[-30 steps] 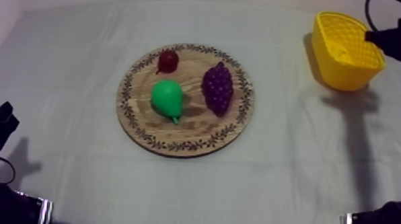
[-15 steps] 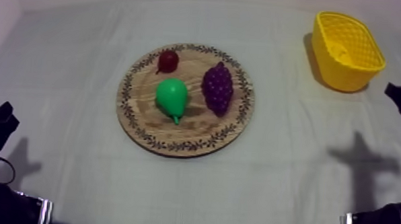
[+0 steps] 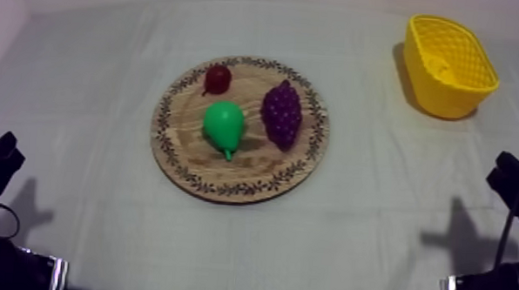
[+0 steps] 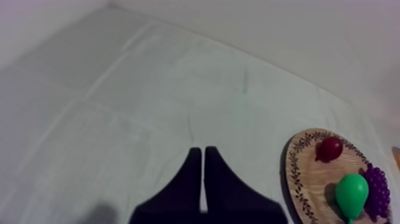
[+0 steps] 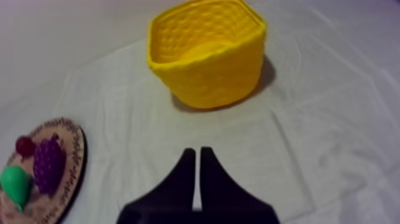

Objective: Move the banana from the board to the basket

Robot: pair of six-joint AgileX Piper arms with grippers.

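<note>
Round wooden board (image 3: pixel 225 191) with patterned rim, mid-table on grey-white cloth (image 3: pixel 91 100). Load of three: green pear (image 3: pixel 222 125) near centre, stalk end toward the near rim; bunch of purple grapes (image 3: pixel 282 113) just beside it on the basket side; small red fruit (image 3: pixel 217 78) at the far rim, apart from both. Yellow basket (image 3: pixel 445 103) upright at the far right of the table, well apart from the board. Banana: place cannot be told for certain. Top view, looking down into the basket: a smooth yellow shape (image 3: pixel 443 72) low against the inner wall, too close to the basket's own colour to name. Right wrist view, same basket from the side: woven outer wall and rim plain to see, floor hidden behind the near wall; board edge with grapes, pear and red fruit off to one side. Left wrist view: board's rim with red fruit, pear and part of the grapes. Left gripper (image 4: pixel 199 150): fingers clenched into a narrow wedge, grasping nothing, over bare cloth beside the board. Right gripper (image 5: pixel 195 152): likewise clenched and empty, over bare cloth short of the basket. Top view: both arms low at their own sides.
</note>
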